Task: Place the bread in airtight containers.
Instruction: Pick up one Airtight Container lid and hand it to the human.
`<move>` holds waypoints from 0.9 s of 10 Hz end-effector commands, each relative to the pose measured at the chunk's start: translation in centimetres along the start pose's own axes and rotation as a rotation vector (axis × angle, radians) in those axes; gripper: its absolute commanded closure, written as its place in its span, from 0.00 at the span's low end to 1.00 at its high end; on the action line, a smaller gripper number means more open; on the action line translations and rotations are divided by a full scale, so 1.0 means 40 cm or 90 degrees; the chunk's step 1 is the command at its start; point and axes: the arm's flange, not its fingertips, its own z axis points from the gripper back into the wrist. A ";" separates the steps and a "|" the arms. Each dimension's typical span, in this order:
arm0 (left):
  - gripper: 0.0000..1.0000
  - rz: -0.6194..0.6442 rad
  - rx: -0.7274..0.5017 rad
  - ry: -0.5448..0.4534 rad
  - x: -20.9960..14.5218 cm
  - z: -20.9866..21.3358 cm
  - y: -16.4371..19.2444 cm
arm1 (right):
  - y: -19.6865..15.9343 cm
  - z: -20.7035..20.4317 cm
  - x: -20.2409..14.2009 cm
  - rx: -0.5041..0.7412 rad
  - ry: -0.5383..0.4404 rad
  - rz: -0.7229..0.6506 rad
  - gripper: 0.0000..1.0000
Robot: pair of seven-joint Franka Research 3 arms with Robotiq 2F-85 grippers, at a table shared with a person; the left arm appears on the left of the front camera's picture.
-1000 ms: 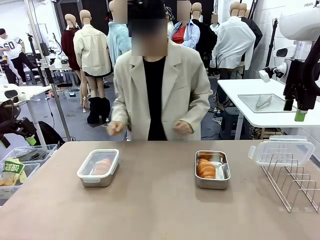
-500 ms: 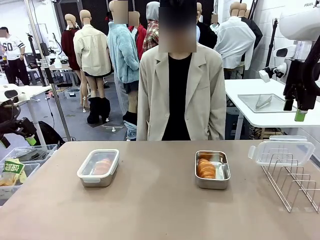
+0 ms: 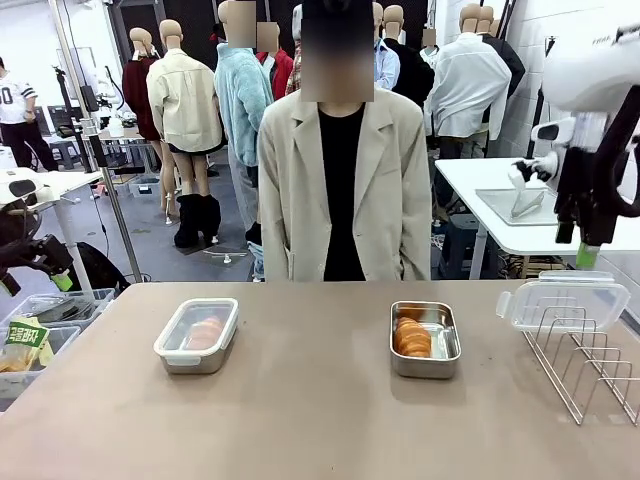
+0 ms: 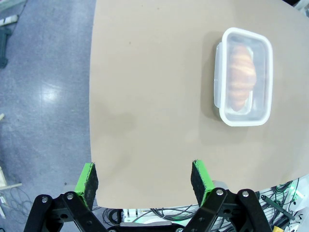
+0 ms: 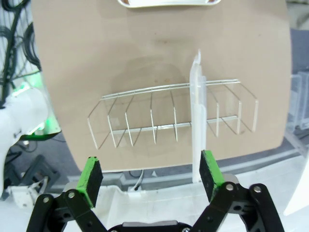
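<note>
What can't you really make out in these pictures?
- Front view: how many pastries lie in the open tin; they overlap.
- Front view: the bread under the closed tin's frosted lid is a blur.
- Right wrist view: the open tin is cut off by the top edge.
- Front view: the right claw's opening is unclear.

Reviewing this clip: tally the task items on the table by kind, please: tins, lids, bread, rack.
Steel tins: 2, one lidded, one open
Clear lids: 2, one on the lidded tin, one upright in the rack
Bread: 2, one under the lid, one in the open tin
Wire rack: 1
Total: 7
</note>
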 end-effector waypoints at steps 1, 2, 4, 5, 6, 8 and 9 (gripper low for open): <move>0.00 0.010 0.005 -0.007 -0.002 0.000 0.001 | 0.009 -0.062 0.006 -0.048 0.025 -0.058 0.00; 0.00 0.010 0.005 -0.007 -0.002 0.000 0.001 | -0.011 -0.091 0.014 -0.067 0.029 -0.055 0.00; 0.00 0.010 0.005 -0.007 -0.002 0.000 0.001 | -0.062 -0.154 0.030 -0.112 0.043 -0.092 0.00; 0.00 0.010 0.005 -0.007 -0.002 0.000 0.001 | -0.088 -0.171 0.030 -0.119 0.047 -0.109 0.00; 0.00 0.010 0.005 -0.007 -0.002 0.000 0.001 | -0.104 -0.180 0.032 -0.086 0.053 -0.095 0.00; 0.00 0.010 0.005 -0.007 -0.002 0.000 0.001 | -0.119 -0.185 0.032 -0.078 0.064 -0.090 0.00; 0.00 0.010 0.005 -0.007 -0.002 0.000 0.001 | -0.126 -0.186 0.031 -0.078 0.072 -0.084 0.00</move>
